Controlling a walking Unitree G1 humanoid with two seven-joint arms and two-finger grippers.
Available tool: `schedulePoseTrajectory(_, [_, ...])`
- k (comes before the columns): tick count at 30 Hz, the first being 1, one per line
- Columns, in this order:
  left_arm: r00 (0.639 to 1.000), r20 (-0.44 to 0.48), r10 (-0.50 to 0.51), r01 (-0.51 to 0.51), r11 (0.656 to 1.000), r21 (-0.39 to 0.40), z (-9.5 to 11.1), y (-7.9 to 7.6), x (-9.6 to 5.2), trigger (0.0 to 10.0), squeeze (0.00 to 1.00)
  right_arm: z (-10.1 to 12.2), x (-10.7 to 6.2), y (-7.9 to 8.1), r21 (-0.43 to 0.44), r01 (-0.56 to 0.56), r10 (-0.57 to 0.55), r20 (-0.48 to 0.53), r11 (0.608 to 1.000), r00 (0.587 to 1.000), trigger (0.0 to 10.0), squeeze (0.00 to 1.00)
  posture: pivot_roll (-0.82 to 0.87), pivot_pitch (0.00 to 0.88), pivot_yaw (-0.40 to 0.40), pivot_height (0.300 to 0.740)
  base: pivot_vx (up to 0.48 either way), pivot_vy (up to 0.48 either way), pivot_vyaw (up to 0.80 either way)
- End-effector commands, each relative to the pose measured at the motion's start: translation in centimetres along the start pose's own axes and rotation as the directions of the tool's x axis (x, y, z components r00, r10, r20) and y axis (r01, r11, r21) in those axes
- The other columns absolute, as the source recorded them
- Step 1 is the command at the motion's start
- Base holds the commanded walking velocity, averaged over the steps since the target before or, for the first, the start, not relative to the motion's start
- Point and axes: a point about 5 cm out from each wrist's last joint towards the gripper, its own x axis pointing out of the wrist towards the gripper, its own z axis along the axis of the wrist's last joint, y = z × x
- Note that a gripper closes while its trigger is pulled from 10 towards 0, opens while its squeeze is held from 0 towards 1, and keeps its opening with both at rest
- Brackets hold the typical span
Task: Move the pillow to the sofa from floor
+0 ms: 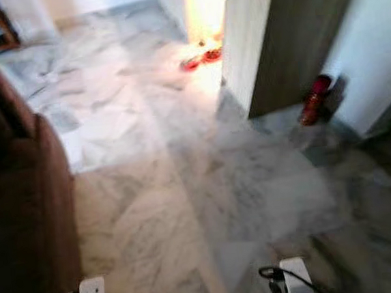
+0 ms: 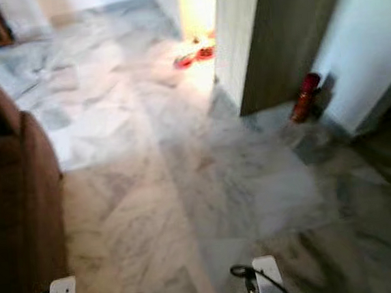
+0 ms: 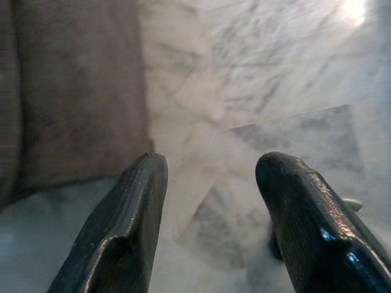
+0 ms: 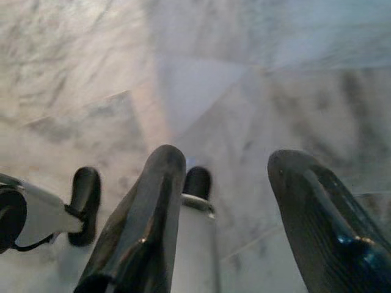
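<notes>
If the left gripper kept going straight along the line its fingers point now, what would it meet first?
Most likely the marble floor. The left gripper hangs open and empty, aimed down at bare tiles. The brown sofa lies just beside that line, not in it, though depth is hard to judge.

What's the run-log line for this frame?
left gripper: open, empty | right gripper: open, empty | sofa: on robot's left | floor: marble

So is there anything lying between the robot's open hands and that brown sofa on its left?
Nothing visible does. The brown fabric sofa stands right beside the left gripper, with bare grey-veined marble floor between them. Both it and the right gripper are open, holding nothing. I cannot make out a pillow.
</notes>
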Motion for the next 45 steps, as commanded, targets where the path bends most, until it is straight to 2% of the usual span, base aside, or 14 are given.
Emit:
schedulePoseTrajectory(1, [1.0, -0.016, -0.004, 0.004, 1.0, -0.01, -0.24, -0.33, -0.04, 10.0, 0.0, -1.57, -0.42, -0.49, 0.004, 0.015, -0.015, -0.054, 1.0, 0.998, 10.0, 0.0, 0.11, 0.151, 0.019, 0.74, 0.0, 0.0, 0.0])
schedulePoseTrajectory(10, [1.0, -0.011, -0.008, 0.008, 1.0, -0.013, -0.17, -0.47, -0.03, 10.0, 0.0, -1.66, -0.44, -0.37, 0.012, 0.016, -0.016, -0.058, 1.0, 0.998, 10.0, 0.0, 0.11, 0.152, 0.02, 0.74, 0.0, 0.0, 0.0])
schedulePoseTrajectory(39, [0.999, -0.04, -0.01, 0.009, 1.0, -0.009, -0.54, -0.26, -0.06, 10.0, 0.0, -1.78, -0.45, -0.22, 0.013, 0.007, -0.007, -0.063, 1.0, 0.998, 10.0, 0.0, 0.11, 0.137, 0.024, 0.74, 0.0, 0.0, -0.62])
schedulePoseTrajectory(45, [0.999, -0.043, -0.013, 0.013, 1.0, -0.006, -0.48, -0.24, -0.02, 10.0, 0.0, -1.77, -0.46, -0.05, 0.006, 0.005, -0.005, -0.055, 1.0, 0.998, 10.0, 0.0, 0.11, 0.131, 0.028, 0.74, 0.0, 0.0, 0.0])
